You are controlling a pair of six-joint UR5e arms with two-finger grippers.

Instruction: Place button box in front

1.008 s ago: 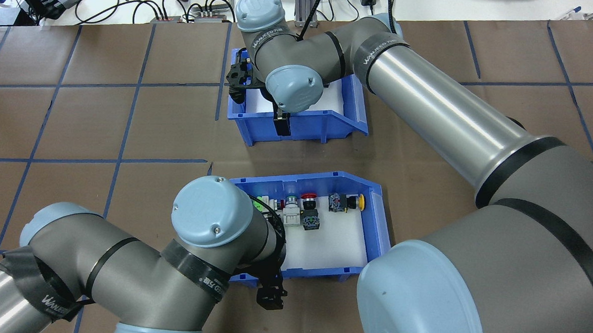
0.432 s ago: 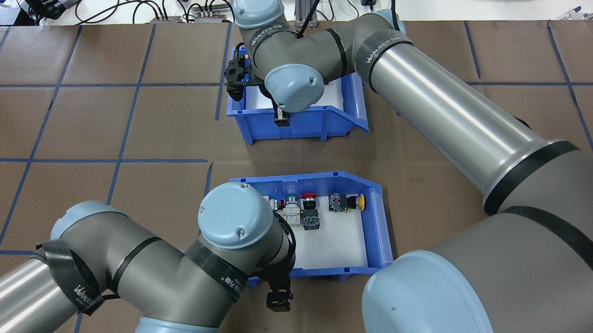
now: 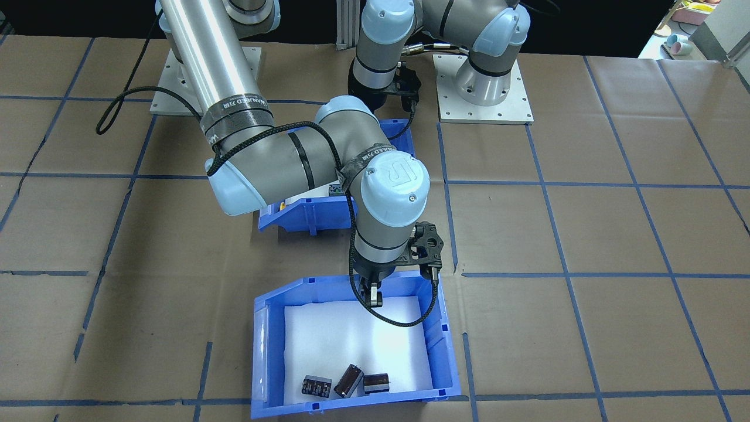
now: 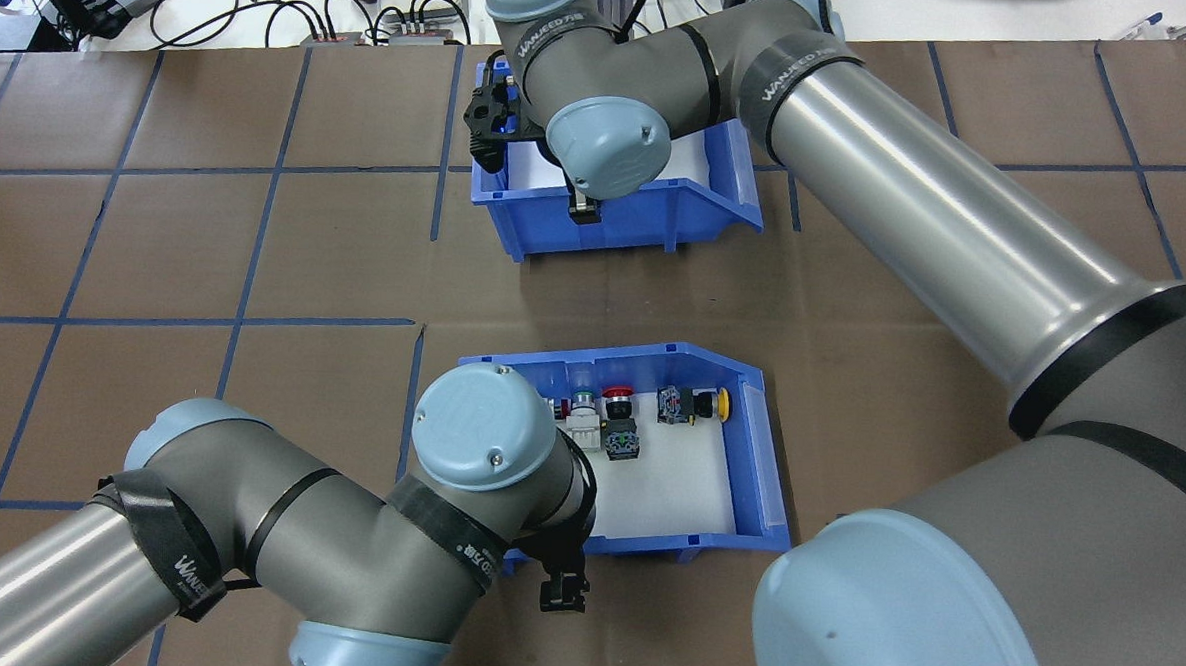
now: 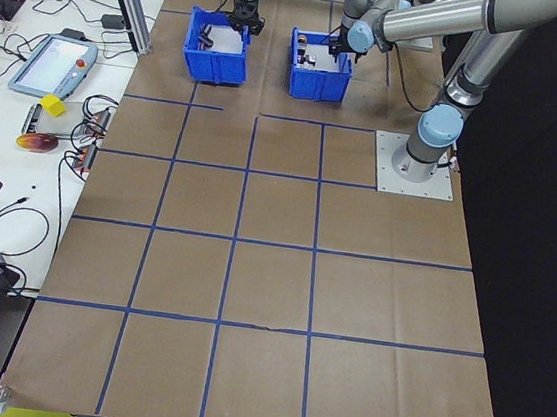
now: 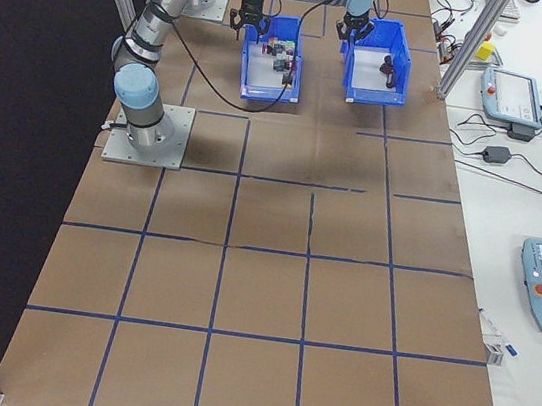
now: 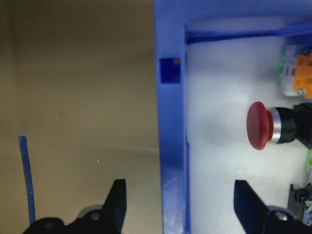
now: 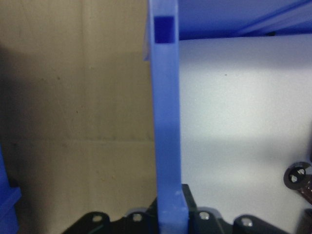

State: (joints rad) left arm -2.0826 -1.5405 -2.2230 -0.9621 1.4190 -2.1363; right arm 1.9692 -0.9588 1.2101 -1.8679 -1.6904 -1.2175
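Button box: Overhead, we see the button box (image 4: 748, 450) at about 6 o'clock from table centre, nearest our base, with its red, yellow and green switches lined along the far inner wall.
Left gripper: our left gripper (image 7: 180, 204) straddles the button box's near wall, one finger outside over the paper and one inside over the white foam; the jaws stand wide and neither finger touches the wall.
Right gripper: our right gripper (image 4: 583, 210) sits on the near wall of the other blue bin (image 4: 718, 218) at 12 o'clock from the button box; the wrist view shows that wall running straight down between the finger bases, so the jaws are pinched on it.
In the wrist view: the red mushroom button (image 7: 258, 126) lies on its side on the foam, cap toward the wall, apart from it.
In the front view: three dark cylinders (image 3: 345, 382) lie in the other bin, at its end away from the robot; the overhead hides them behind the right arm.
In the way: our left wrist covers the button box's 9 o'clock corner overhead; in the front view the right arm's elbow hides most of that box.
Around: a tablet (image 5: 51, 64) and cables lie on the white bench beside the table.
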